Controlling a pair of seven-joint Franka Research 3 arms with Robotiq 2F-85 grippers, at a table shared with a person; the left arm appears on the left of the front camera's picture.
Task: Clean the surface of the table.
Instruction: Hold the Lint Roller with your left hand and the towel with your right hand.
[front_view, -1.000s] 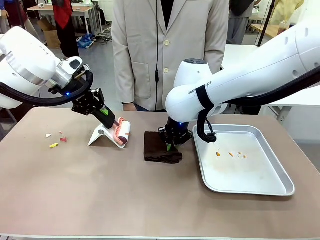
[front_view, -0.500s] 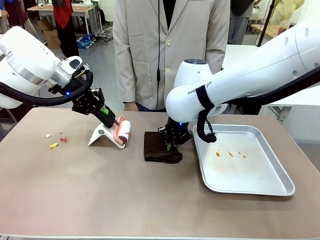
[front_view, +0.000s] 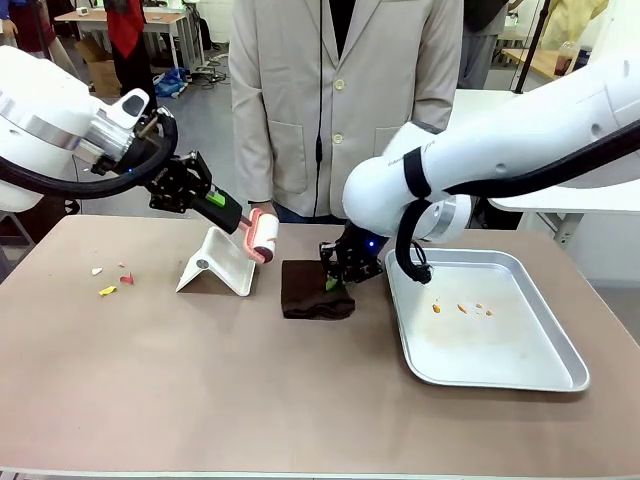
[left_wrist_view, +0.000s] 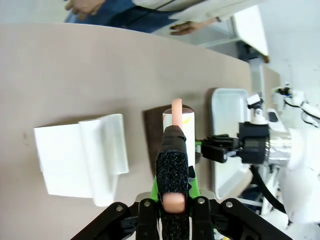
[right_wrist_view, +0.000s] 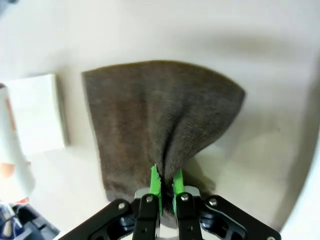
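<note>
The bench (front_view: 250, 400), stiff, smooth and judged heavy, lies under the metal tray (front_view: 500, 383) and offers no grip. The left claw (front_view: 213, 203) is clenched on a lint roller (front_view: 262, 233), well left of the tray. The right claw (front_view: 337, 281) pinches a soft brown cloth (front_view: 308, 300) just beside the tray.

Worktop (front_view: 250, 390), as I see it from my station.
- Near the left edge: scraps (front_view: 110, 280), well apart from everything else.
- Left of centre, toward the far edge: stand (front_view: 217, 262). My left claw (front_view: 232, 217) holds the roller (front_view: 264, 235) above the stand's right end.
- Centre: cloth (front_view: 305, 295) on the worktop, with my right claw (front_view: 335, 280) clamped on its right side.
- Right side: tray (front_view: 490, 350) just beside the cloth, with crumbs (front_view: 460, 308) in it.
- Behind the far edge: a person (front_view: 340, 100).
</note>
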